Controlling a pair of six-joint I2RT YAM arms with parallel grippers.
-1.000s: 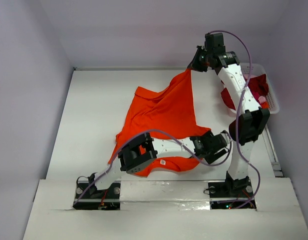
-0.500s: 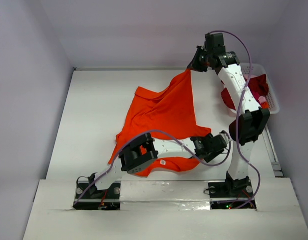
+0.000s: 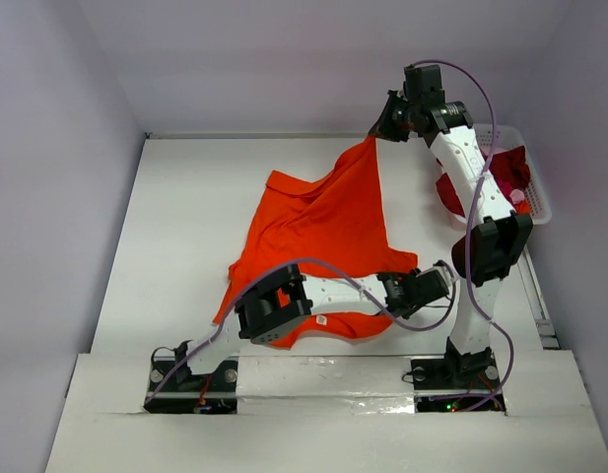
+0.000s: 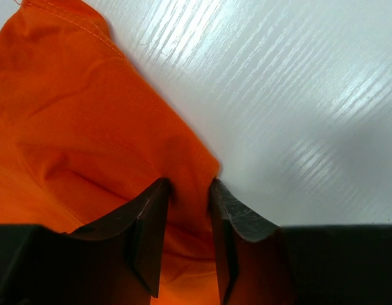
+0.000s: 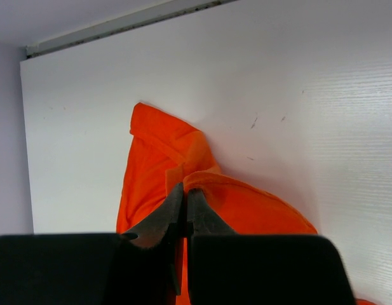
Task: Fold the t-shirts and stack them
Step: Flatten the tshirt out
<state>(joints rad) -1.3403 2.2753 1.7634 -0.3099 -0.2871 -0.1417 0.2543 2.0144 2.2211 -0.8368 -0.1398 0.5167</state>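
- The right fingers (image 5: 185,198) are clamped on a far corner of the orange t-shirt (image 3: 323,222). They hold it raised off the surface (image 3: 185,217), so the cloth drapes down instead of bunching.
- The left fingers (image 3: 441,275) stand narrow astride the shirt's near edge. We cannot tell whether they pinch it yet.
- We judge a second hold is wanted to spread the shirt flat for folding.
- The dark red t-shirt (image 3: 510,169) lies in the basket (image 3: 542,212), well apart.
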